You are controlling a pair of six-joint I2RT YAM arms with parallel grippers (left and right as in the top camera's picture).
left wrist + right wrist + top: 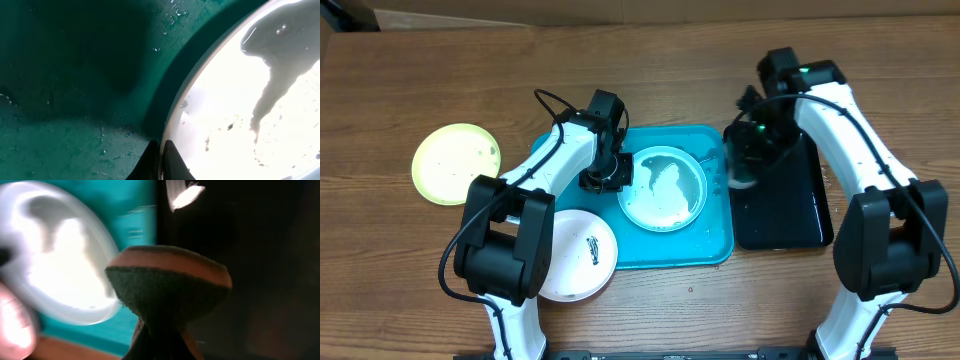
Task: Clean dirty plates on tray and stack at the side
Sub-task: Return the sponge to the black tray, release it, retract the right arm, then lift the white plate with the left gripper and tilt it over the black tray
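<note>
Left claw (pixel 603 181) and right claw (pixel 741 176) closed.

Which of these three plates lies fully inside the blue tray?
The light blue plate, wet with pooled water. The yellow-green plate lies on the table; the white plate sits at a corner of the tray.

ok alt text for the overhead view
Left gripper pinches the rim of a wet light blue plate on the turquoise tray; right gripper holds a sponge by the black tray. Yellow-green plate and white plate sit to the left.
</note>
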